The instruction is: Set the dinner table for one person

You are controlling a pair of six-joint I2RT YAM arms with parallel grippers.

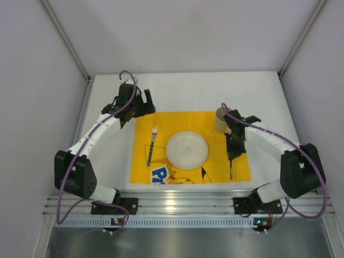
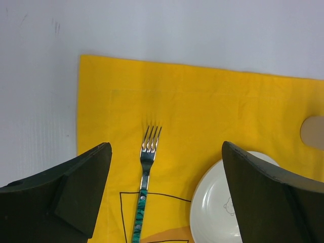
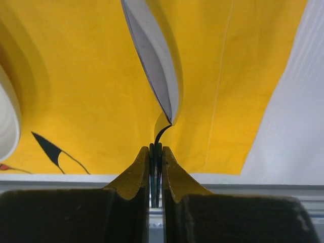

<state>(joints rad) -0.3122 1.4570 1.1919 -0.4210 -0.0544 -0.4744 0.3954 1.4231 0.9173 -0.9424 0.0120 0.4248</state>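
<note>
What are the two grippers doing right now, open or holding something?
Left gripper: open, holding nothing.
Right gripper: closed on the knife.

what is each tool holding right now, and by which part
The right tool is shut on a knife, pinching its thin dark handle where it meets the blade. The left tool is open above the fork, holding nothing.

One fork (image 1: 152, 146), one plate (image 1: 186, 150), one cup (image 1: 221, 119), one yellow cloth (image 1: 177, 121), seemingly one knife (image 1: 231, 171).
</note>
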